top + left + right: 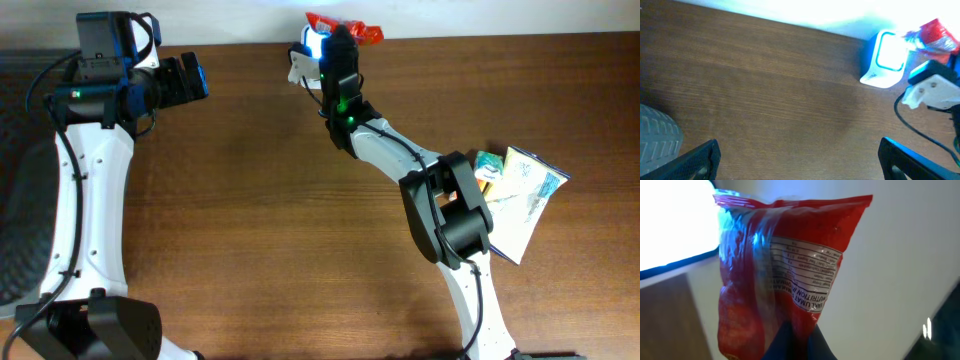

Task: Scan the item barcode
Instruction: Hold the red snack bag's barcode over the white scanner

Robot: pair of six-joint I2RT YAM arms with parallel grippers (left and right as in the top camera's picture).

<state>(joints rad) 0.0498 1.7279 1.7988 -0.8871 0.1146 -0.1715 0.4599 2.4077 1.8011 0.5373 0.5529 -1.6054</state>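
Fingers (777, 345) of the right gripper (340, 38) are pinched shut on the lower edge of a red snack packet (785, 275), holding it upright in the air at the far edge of the table (250, 200), just beside the glowing barcode scanner (887, 55). The left gripper (800, 167) hangs over bare wood well to the left, its jaws spread wide and holding nothing.

The packet looks light and soft: thin glossy film, crinkled and puffed, which will flex and swing from a single pinch. The film is probably slippery, so the flat sealed seam is the best place to hold it, as it leaves the printed faces uncovered and the contents uncrushed. A white nutrition panel (802, 272) faces the wrist camera. No barcode can be made out in this view; it may be lower down behind the fingers or on the other face.

A grey bin is in view at the left. The packet is sealed and its contents are hidden. A loose pile of packets (520, 195) lies directly on the table at the right.
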